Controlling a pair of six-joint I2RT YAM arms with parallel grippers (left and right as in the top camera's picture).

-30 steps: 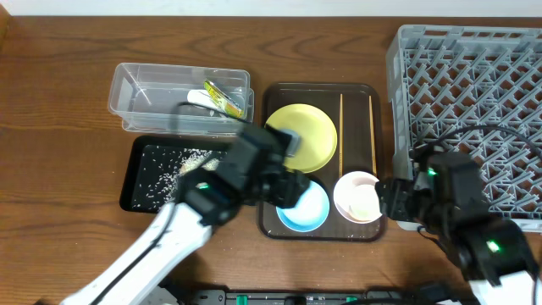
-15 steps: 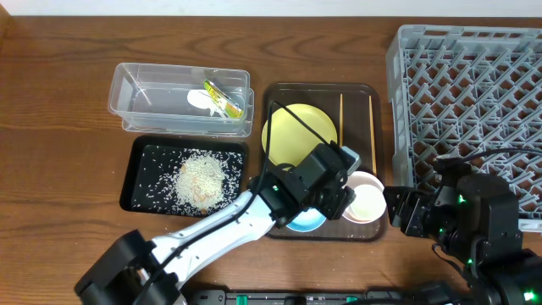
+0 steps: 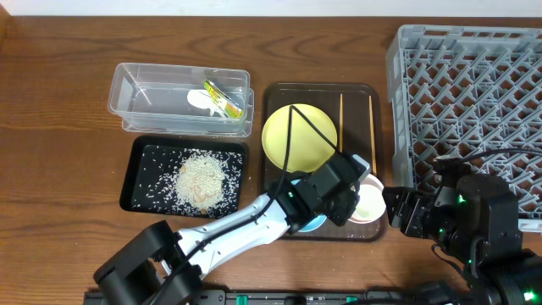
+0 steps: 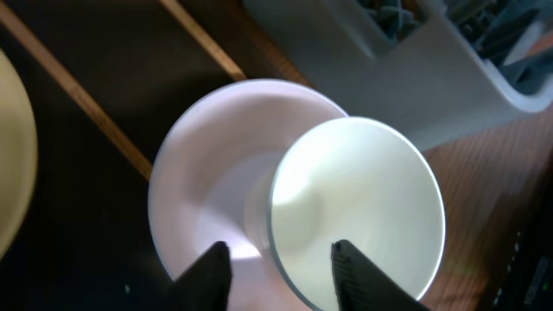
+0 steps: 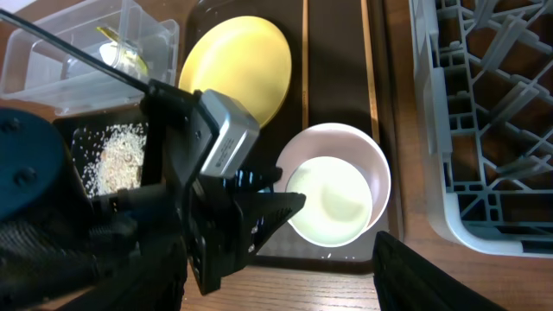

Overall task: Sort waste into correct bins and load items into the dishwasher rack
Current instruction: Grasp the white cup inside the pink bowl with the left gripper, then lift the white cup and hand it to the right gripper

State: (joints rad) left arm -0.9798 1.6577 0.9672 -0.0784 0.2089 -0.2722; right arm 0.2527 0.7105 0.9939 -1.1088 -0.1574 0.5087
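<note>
Far left on the tabletop: clear tub holds the snack wrapper and the white paper. In front of it, black tray with the rice heaped in the middle. Waste looks sorted.

Centre: brown serving tray. Yellow plate lies flat at its back. Blue bowl sits at the front, mostly hidden under my left arm.

Left tool hangs over the tray's front right corner. The white cup stands there mouth up, inside the pink bowl. The tool is partly open, one finger over the bowl outside the cup, the other over the cup's mouth. They straddle the cup's wall on the side away from the rack. I can't tell whether either pad touches it; I'd call it not gripped yet.

The chopsticks lie apart on the tray, long axis front to back, parallel to the rack's wall.

Right tool waits just beside the tray's right edge, open, holding nothing.

Far right: rack, nothing loaded that I can see. It lies to the right of the cup. The left arm is on the cup, the right arm nearer the rack.
</note>
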